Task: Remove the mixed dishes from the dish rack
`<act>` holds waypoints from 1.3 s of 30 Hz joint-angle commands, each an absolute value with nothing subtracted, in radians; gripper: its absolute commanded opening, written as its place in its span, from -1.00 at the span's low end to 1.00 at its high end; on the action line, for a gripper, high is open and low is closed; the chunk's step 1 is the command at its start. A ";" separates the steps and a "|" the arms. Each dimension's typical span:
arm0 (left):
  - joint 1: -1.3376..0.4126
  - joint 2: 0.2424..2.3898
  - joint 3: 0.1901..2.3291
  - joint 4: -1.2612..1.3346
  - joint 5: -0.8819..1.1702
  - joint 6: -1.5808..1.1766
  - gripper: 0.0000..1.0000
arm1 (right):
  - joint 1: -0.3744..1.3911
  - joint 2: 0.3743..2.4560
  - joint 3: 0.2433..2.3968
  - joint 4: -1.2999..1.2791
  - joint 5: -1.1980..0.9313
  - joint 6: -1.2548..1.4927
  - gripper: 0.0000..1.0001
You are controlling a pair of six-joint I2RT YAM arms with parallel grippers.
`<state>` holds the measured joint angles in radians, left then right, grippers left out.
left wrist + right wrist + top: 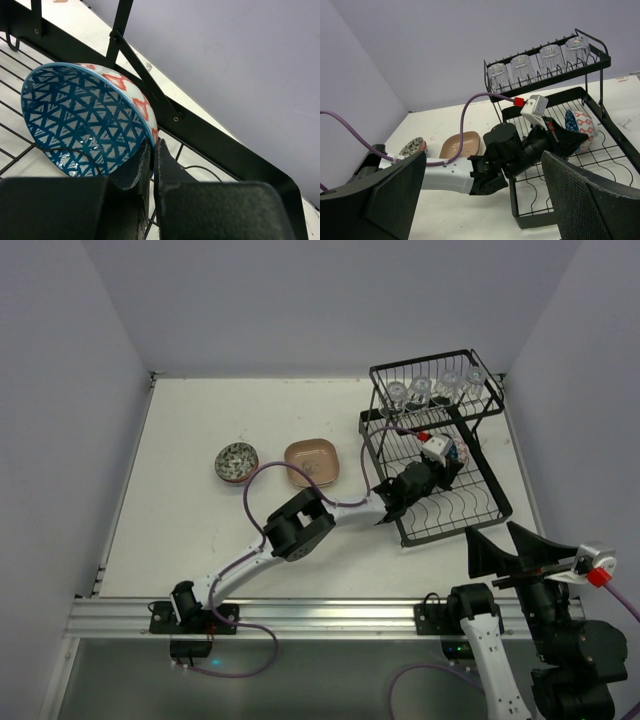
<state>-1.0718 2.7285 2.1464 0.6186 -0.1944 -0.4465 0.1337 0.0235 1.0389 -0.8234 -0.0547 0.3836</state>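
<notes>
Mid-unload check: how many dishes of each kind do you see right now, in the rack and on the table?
Clear glass cups: 4
Patterned bowls: 2, blue-and-red bowl in the dish rack, speckled bowl on the table
Tan plate: 1
Total: 7

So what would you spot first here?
The bright bowl, blue triangles inside and red outside, stands on edge in the lower tray of the rack, with the left jaws shut on its rim. Above it, four glasses sit in a row in the top basket.
</notes>
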 commanded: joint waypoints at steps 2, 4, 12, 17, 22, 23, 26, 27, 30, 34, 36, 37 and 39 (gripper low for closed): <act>-1.055 2.668 2.071 0.765 -0.176 -0.604 -1.00 | 0.140 0.009 1.054 -0.821 -0.060 0.365 0.98; -1.055 2.671 2.071 0.784 -0.160 -0.624 -1.00 | 0.141 0.006 1.058 -0.821 -0.055 0.364 0.98; -1.058 2.698 2.066 0.946 -0.114 -0.699 -1.00 | 0.143 0.005 1.058 -0.821 -0.045 0.357 0.98; -1.058 2.718 2.089 1.015 -0.107 -0.735 -1.00 | 0.147 0.006 1.055 -0.822 -0.035 0.354 0.98; -1.060 2.721 2.099 1.041 -0.087 -0.753 -1.00 | 0.155 0.005 1.052 -0.822 -0.020 0.348 0.98; -1.058 2.715 2.088 1.054 -0.078 -0.753 -1.00 | 0.156 0.006 1.052 -0.822 -0.017 0.347 0.98; -1.066 2.653 2.007 1.100 -0.069 -0.736 -1.00 | 0.161 0.005 1.054 -0.822 -0.011 0.347 0.98; -1.075 2.634 1.985 1.109 -0.069 -0.727 -1.00 | 0.164 0.005 1.052 -0.821 -0.006 0.345 0.98; -1.098 2.557 1.895 1.135 -0.078 -0.661 -1.00 | 0.167 0.006 1.051 -0.819 -0.002 0.344 0.98; -1.124 2.461 1.775 1.183 -0.100 -0.594 -1.00 | 0.169 0.006 1.051 -0.822 -0.002 0.344 0.98; -1.140 2.410 1.721 1.190 -0.107 -0.557 -1.00 | 0.170 0.005 1.054 -0.824 -0.002 0.344 0.98; -1.143 2.396 1.710 1.192 -0.104 -0.539 -1.00 | 0.170 0.005 1.054 -0.824 -0.002 0.342 0.98; -1.157 2.359 1.672 1.200 -0.106 -0.522 -1.00 | 0.173 0.006 1.055 -0.825 0.018 0.338 0.98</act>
<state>-1.1347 2.5000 1.7000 1.0336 -0.0853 -0.6090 0.1650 0.0109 1.0439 -0.8246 -0.0101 0.3576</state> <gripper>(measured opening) 0.027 0.989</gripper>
